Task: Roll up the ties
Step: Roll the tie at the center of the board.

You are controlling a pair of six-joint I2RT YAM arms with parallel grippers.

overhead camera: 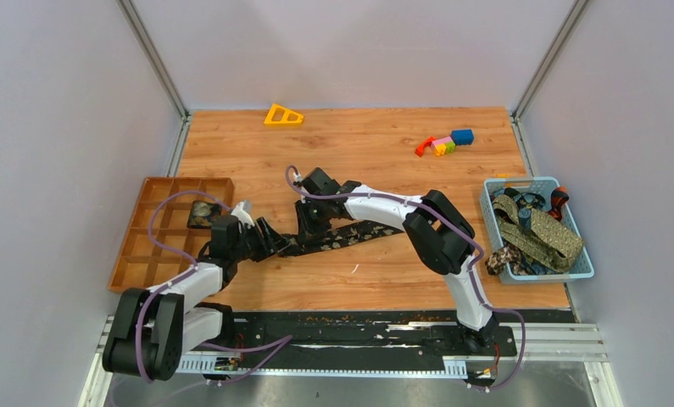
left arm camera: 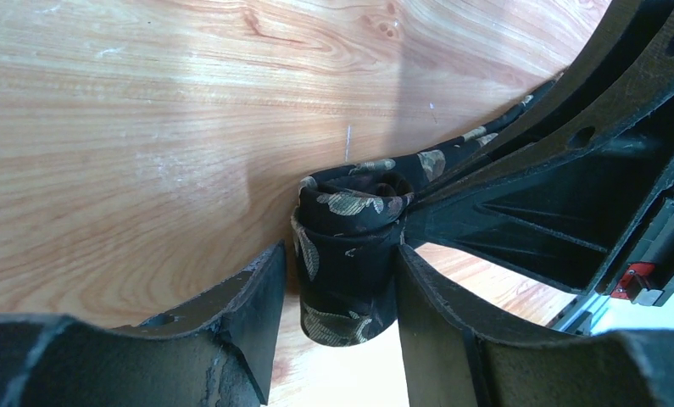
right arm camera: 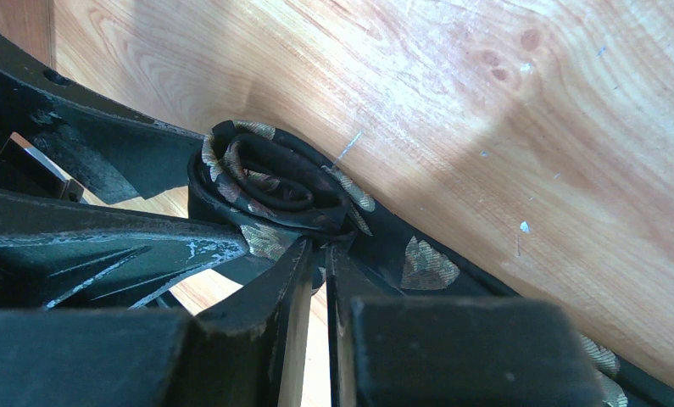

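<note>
Both claws are on the black tie (overhead camera: 369, 231), left of the middle of the table (overhead camera: 359, 144). The left claw (left arm camera: 337, 259) is closing around the rolled end, still partly open, with a gap between one finger and the roll (right arm camera: 261, 182); the right claw (right arm camera: 316, 259) is pressed nearly together on a fold of fabric just where the loose length leaves the coil; the unrolled remainder trails off to the right across the wood, flat and fairly straight.

By my reading the step in hand is winding more turns onto a coil that has only a few; most of the tie is not yet rolled. To do it well, the left grip should be firm enough to stop the coil springing open, but not so hard that it crushes it oval; the right claw ought to feed the strip on under light tension, edges lined up with the turns already laid, or the roll will cone out sideways; letting go with one claw only once the other has a sure hold seems wise, since smooth fabric unwinds readily.

More ties (overhead camera: 541, 237) wait in the blue basket (overhead camera: 547, 276) at the right; the wooden tray (overhead camera: 138, 254) at the left holds what looks like a rolled tie (overhead camera: 202, 212) in one compartment.
</note>
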